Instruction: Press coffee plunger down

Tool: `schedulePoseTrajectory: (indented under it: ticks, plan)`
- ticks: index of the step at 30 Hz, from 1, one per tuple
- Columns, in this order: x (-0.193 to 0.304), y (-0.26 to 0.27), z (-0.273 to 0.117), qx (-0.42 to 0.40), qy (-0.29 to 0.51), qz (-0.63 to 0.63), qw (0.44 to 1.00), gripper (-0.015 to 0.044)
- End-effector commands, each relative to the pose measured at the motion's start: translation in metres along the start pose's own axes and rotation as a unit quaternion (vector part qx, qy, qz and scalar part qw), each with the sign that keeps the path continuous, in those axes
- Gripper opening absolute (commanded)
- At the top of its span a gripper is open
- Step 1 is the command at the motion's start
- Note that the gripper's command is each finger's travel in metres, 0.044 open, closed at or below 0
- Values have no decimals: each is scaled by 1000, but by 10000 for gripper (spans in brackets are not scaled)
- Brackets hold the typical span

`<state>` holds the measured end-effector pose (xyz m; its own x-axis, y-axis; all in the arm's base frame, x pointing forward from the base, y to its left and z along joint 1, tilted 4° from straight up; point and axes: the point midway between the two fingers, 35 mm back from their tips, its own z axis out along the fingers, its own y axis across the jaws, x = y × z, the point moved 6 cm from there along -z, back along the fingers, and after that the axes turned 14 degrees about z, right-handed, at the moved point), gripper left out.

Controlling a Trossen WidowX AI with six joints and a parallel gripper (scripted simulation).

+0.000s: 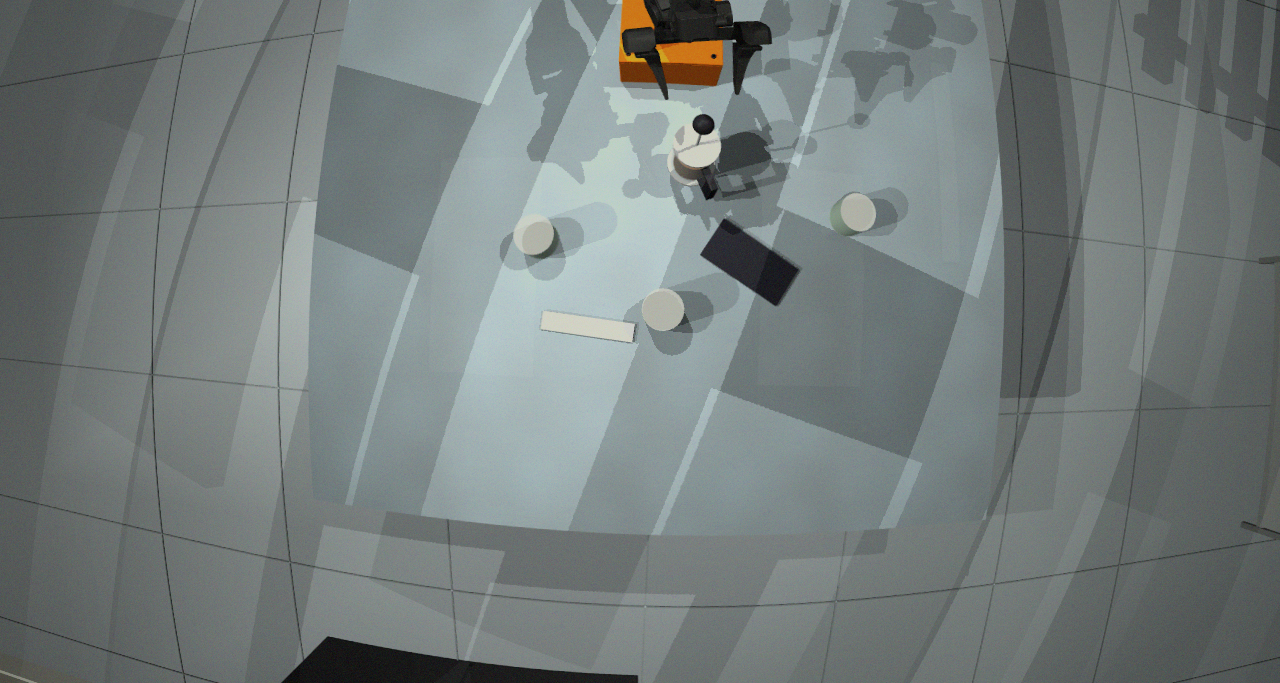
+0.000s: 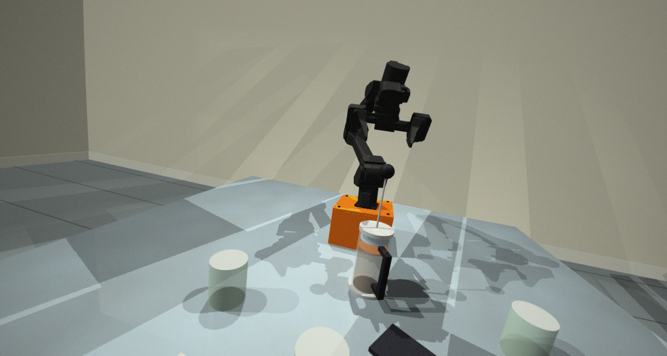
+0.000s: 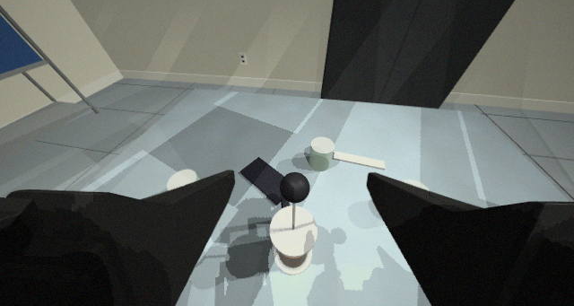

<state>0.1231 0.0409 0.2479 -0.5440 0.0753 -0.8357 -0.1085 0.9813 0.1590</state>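
Observation:
The coffee press (image 1: 689,167) (image 2: 367,267) (image 3: 293,243) stands upright in front of the orange base, with a white lid and clear body. Its black handle (image 1: 707,184) (image 2: 385,274) faces away from the base. The plunger's black knob (image 1: 703,124) (image 2: 386,171) (image 3: 294,187) is raised high above the lid on a long thin rod. My gripper (image 1: 701,95) (image 2: 380,142) (image 3: 300,178) is wide open and empty. It hangs above the knob's height, on the base side. In the wrist view the knob shows between the fingertips; nothing touches it.
Pale green cylinders with white tops stand at the left (image 1: 534,235) (image 2: 227,279), in the middle (image 1: 663,309) (image 3: 321,155) and at the right (image 1: 856,212) (image 2: 529,330). A dark flat block (image 1: 750,262) (image 3: 262,180) lies in front of the press. A white bar (image 1: 588,326) (image 3: 360,160) lies farther out.

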Motion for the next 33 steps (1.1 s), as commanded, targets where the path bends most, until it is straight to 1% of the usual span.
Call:
schedulePoseTrajectory:
  ticks: [1,8,33]
  plan:
    - [28,-6,14,-2,5,1,1000,440]
    - [29,-6,17,-3,6,1,1000,440]
    - [29,-5,54,-4,5,0,1000,440]
